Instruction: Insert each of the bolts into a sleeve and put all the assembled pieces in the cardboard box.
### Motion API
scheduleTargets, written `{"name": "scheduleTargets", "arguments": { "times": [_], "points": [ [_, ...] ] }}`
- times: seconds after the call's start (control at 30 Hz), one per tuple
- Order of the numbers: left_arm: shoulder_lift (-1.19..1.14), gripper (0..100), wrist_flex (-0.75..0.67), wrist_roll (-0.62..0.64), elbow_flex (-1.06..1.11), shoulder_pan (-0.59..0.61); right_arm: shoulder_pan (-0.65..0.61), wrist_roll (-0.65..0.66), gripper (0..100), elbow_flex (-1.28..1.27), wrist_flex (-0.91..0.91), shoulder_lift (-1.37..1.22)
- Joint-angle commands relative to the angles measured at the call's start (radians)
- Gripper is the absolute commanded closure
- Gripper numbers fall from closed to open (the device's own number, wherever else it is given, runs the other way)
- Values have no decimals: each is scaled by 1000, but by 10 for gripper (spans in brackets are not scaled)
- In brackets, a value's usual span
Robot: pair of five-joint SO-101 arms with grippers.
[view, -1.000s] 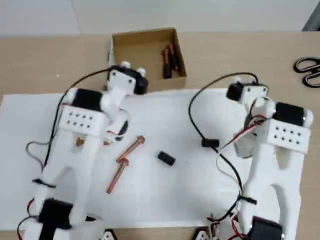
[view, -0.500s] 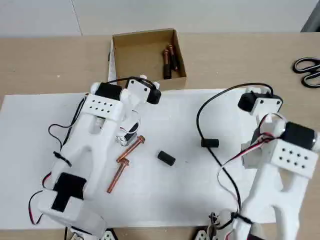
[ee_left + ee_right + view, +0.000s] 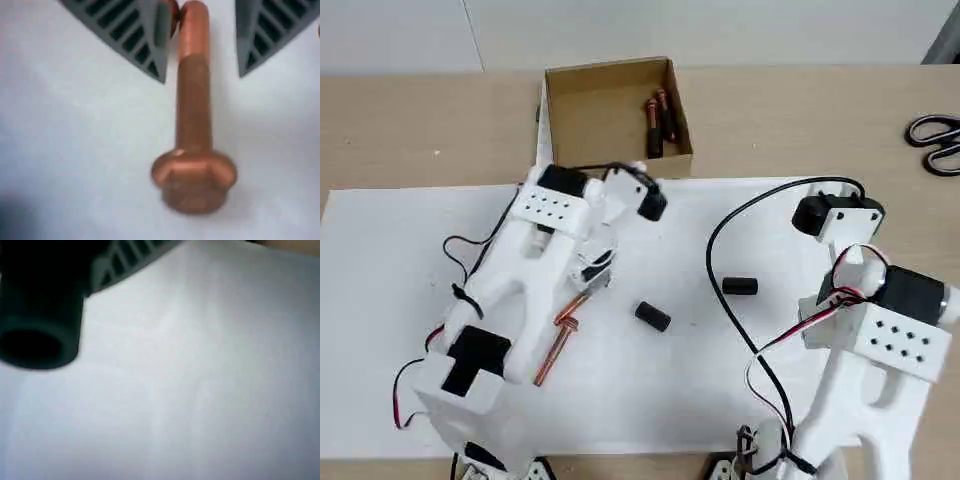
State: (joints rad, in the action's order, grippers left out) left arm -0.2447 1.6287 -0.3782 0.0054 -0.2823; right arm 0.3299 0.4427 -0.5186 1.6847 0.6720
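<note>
A copper bolt (image 3: pixel 194 125) lies on the white paper, its shaft between the two grey fingers of my open left gripper (image 3: pixel 200 77). From above, the left gripper (image 3: pixel 592 270) hangs over that bolt (image 3: pixel 573 306). A second bolt (image 3: pixel 553 357) lies just beyond it toward the near edge. Two black sleeves (image 3: pixel 653 316) (image 3: pixel 740 286) rest on the paper. My right gripper (image 3: pixel 815 305) is low, right of the second sleeve. A black sleeve (image 3: pixel 42 335) sits close beside it; whether it is held is unclear. The cardboard box (image 3: pixel 582 110) holds assembled pieces (image 3: pixel 658 122).
White paper (image 3: pixel 700 400) covers the middle of the wooden table. Scissors (image 3: pixel 935 140) lie at the far right edge. Black cables (image 3: pixel 720 250) loop from the right arm across the paper near the sleeves.
My left arm has swung from beside the box down over the upper bolt, which now lies partly under it. The right arm has drawn back toward the right.
</note>
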Motion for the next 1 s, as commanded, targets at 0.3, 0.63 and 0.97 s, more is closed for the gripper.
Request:
{"name": "scheduleTargets", "arguments": {
  "times": [0.3,0.63,0.97],
  "points": [
    [-69,906,32,-8,-111,-63,12,-5,995,5,13,22],
    [-118,906,17,-9,-162,-63,13,-5,995,5,15,22],
    [-120,906,29,-23,-162,-6,13,-5,995,5,8,22]
  ]
}}
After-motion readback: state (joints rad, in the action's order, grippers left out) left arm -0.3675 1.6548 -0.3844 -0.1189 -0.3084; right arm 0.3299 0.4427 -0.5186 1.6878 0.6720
